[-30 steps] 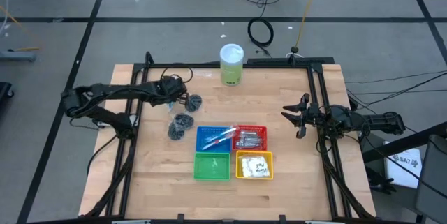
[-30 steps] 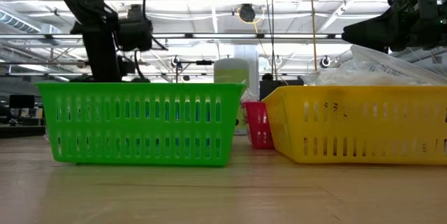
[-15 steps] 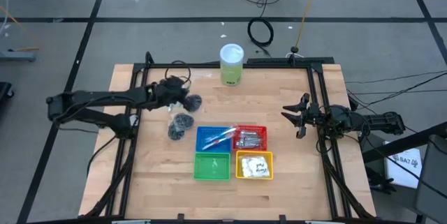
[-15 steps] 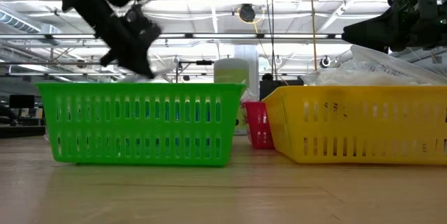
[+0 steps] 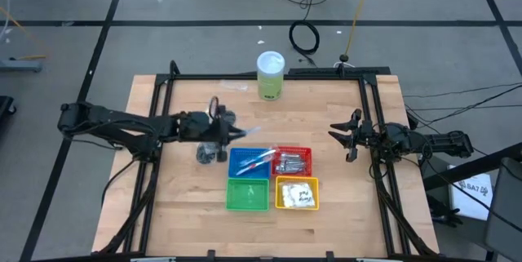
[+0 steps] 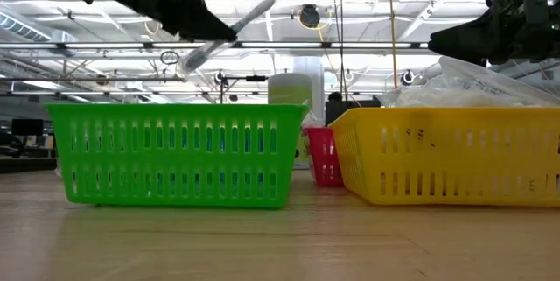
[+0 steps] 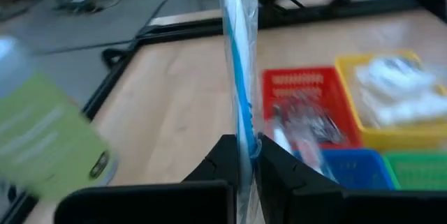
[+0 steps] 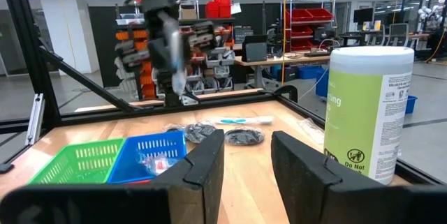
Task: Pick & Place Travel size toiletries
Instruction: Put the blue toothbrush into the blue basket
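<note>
left end effector [image 7: 246, 155] pinching clear-wrapped stick [image 7: 236, 56] near its middle, held in air at 12 o'clock of blue basket [image 5: 249, 162]. Stick looks light, floppy, wrapper slippery, so mid-body grip safer imo. right end effector [image 5: 349, 139] half spread, idle at worktop's [image 5: 342, 205] 3 o'clock edge.

I see four baskets [image 5: 272, 179] sitting in a two-by-two block near the middle of the table [image 5: 342, 213]. A tall cylinder [image 5: 270, 75] stands behind them near the far edge. My left gripper [image 5: 227, 134] hangs just behind the block's far-left basket, pinching a stick [image 7: 237, 91]. Two puffs [image 5: 207, 153] lie on the table beside it. My right gripper [image 5: 341, 138] waits at the right edge, well apart.
</note>
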